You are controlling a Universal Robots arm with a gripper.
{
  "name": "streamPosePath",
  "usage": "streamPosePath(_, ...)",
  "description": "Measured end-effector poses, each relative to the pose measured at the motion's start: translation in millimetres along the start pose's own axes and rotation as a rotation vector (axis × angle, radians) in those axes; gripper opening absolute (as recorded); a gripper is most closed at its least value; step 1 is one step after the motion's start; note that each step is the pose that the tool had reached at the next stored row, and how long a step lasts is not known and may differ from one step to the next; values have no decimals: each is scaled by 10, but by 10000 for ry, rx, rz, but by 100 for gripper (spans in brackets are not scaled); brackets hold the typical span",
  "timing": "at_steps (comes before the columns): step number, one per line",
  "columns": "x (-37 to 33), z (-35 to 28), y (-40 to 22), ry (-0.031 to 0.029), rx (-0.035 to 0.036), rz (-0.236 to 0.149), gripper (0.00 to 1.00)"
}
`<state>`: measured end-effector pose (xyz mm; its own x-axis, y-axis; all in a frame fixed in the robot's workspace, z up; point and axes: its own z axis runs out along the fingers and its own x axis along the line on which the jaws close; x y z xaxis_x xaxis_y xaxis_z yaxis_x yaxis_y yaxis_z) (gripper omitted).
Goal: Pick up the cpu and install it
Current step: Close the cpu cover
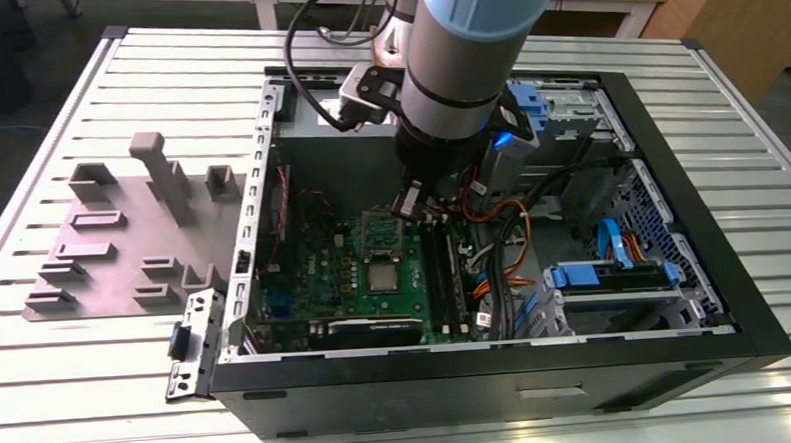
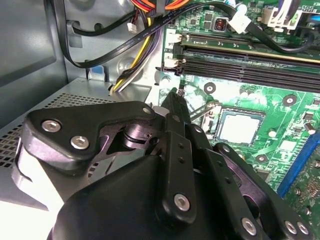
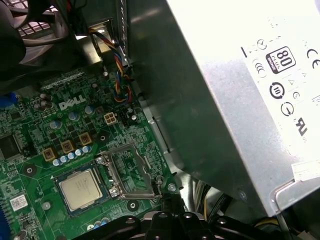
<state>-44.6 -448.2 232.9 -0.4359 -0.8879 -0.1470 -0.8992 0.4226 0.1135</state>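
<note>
Fingers: the black fingers (image 2: 176,107) are pressed together with no gap showing, and nothing is held between them. In the second wrist view their tip hangs over the green motherboard (image 2: 260,95), just beside the socket.
Gripper: the gripper (image 1: 415,203) reaches down into the open computer case (image 1: 719,297), above the board.
Cpu: the cpu (image 3: 80,188) is a small, thin square chip with a silvery-grey metal top and a pale tan rim.
Cpu place: it sits in its socket on the motherboard, apart from the fingers.
Cpu lie: flat, metal face up. Being square it has no long axis, and its edges run square with the socket.
Socket frame: the silver metal frame (image 3: 129,171) is swung open beside the chip.
Holder blocks: grey plastic blocks (image 1: 123,238) stand on the counter (image 1: 83,395), at the exterior view's left of the case.
</note>
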Motion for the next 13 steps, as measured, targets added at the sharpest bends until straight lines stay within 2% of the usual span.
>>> streamPosePath(6, 5, -16, 3, 33, 17, 2, 11)
streamPosePath(13, 12, -31, 5, 135, 65, 6, 11)
